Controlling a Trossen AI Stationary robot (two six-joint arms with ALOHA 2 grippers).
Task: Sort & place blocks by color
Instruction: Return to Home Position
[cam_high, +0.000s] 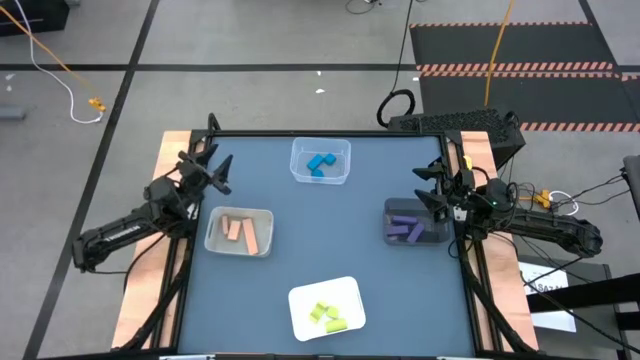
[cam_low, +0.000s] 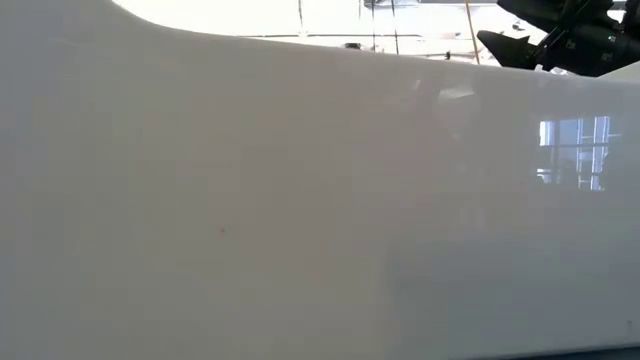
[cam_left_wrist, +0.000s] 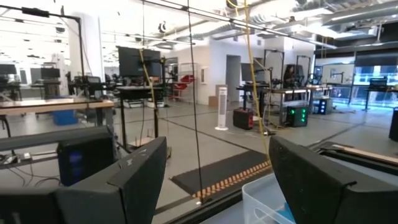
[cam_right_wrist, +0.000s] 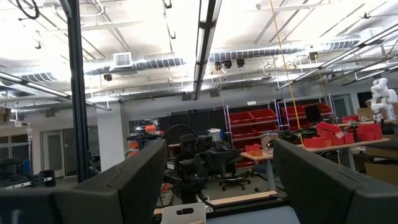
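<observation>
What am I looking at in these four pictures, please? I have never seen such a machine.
Two dark robot arms stand at a table. The high view looks straight down: the left end effector and the right end effector are open, holding nothing. Four containers are filled by colour: blue blocks in a clear bin, wooden blocks in a grey bin, purple blocks in a dark bin, yellow-green blocks on a white tray. The low view is blocked by a white surface. The wrist views look into the room.
</observation>
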